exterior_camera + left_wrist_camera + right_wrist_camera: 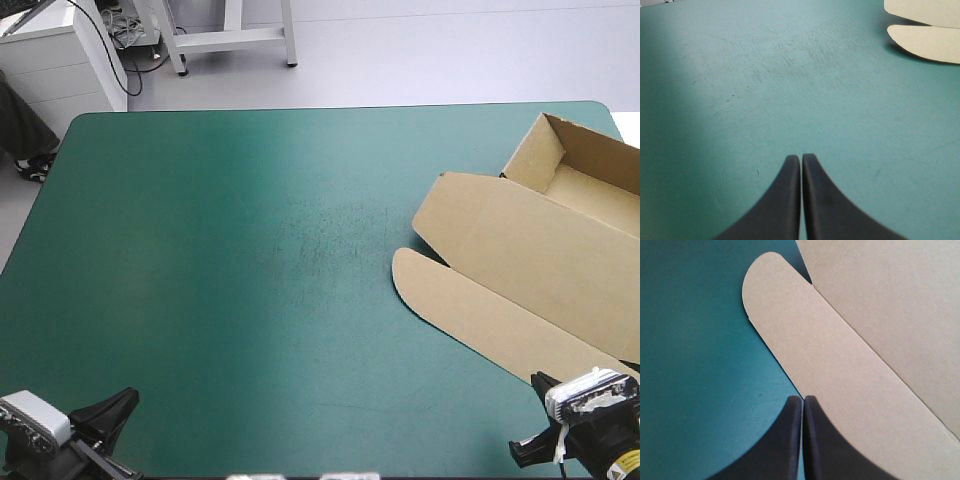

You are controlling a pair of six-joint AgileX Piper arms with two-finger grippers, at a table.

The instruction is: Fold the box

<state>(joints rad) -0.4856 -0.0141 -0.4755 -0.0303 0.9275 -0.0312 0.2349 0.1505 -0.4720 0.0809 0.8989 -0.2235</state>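
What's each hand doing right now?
Left hand: closed, holding nothing, over the teal-green cover.
Right hand: closed, holding nothing, at the long flap of the box.

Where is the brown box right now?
In the high view the box lies on the table's right side, its open tray toward the far right corner; its rounded flap lies flat just ahead of the right tool.

The brown box (520, 250) runs past the high view's right edge, its tray partly cut off; the left wrist view catches only flap ends.
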